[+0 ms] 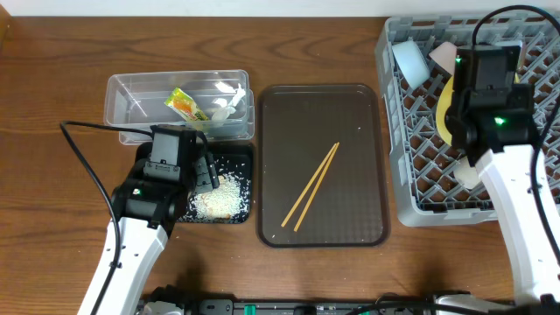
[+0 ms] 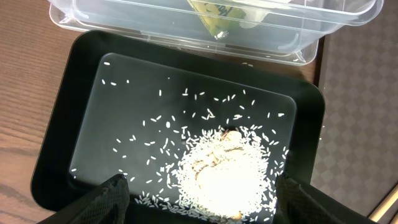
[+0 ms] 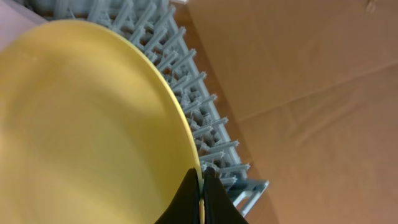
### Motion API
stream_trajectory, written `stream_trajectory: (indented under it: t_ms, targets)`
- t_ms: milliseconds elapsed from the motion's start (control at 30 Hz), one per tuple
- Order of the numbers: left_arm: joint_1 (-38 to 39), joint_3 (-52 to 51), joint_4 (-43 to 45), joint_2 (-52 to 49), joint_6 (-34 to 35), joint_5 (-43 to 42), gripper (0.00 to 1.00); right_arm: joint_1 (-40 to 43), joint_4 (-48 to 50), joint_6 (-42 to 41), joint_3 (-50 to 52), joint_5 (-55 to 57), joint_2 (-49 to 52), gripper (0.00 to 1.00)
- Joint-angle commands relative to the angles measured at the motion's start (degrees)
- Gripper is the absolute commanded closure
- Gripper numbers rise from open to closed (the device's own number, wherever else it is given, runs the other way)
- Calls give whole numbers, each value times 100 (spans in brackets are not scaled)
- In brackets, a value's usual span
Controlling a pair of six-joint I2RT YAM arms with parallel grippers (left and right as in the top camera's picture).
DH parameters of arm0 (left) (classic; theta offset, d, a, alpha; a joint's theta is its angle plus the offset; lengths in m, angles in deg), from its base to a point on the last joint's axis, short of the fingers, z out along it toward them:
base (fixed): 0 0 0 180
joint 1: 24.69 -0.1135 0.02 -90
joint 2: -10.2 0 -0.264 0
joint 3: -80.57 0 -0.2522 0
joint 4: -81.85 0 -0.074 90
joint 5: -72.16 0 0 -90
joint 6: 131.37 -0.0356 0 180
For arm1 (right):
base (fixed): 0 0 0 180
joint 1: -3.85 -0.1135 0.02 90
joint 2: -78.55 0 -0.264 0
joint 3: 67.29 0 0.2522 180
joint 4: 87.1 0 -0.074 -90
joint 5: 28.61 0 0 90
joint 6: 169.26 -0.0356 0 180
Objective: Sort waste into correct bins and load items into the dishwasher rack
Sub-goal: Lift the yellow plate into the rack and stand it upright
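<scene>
Your right gripper (image 3: 200,198) was clamped on the rim of the yellow round plate (image 3: 81,124) at the grey plastic lattice rack (image 1: 413,131) by the table's right edge — loading, I'd judge, next seating it between pegs (image 3: 163,59) — while your left gripper (image 2: 202,194) hung spread over the shallow black tray (image 2: 62,124).

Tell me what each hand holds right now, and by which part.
Right hand pinches the yellow plate at its rim. Left hand, open above the black tray, holds nothing.
</scene>
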Motion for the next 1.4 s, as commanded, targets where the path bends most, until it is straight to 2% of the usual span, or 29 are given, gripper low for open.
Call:
stream_trajectory:
  t_ms: [0,233,400,700,800,933,967,1000,1033,1067,1100,1167,1233,1367]
  targets:
    - [-20,72,-13,37,-11,70,22,37,-59,-564,11,254,221,99]
    - [-20,72,-17,37,-11,68,22,35,107,-518,11,994,590,99]
    - [-20,72,-15,37,-9,68,22,33,380,197,11,181,599,99]
    - [-20,72,-15,37,-9,68,22,31,387,323,11,-74,767,99]
    - [-20,72,-17,37,-11,68,22,26,393,262,11,-72,920,99]
    - [-20,72,-17,37,-11,66,22,4,498,-404,11,-273,973,99]
    - [-20,72,-15,37,-9,50,22,2,557,-535,11,-476,968,96]
    - [-20,72,-13,37,-11,46,22,-4,614,-654,11,-769,953,89]
    - [-20,72,-13,37,-11,42,16,-11,621,-737,9,-1029,935,63]
    - [-20,72,-13,37,-13,26,13,-13,608,-831,9,-1360,894,27]
    - [-20,72,-13,37,-13,24,12,-11,573,-876,9,-1690,833,11]
    - [-20,72,-7,37,-20,4,12,15,490,-975,9,-2280,638,6]
    - [-20,72,31,37,-118,-92,12,105,455,-1182,9,-2702,382,6]
    - [9,72,238,31,-695,-942,13,385,234,-1209,9,-3963,-221,8]
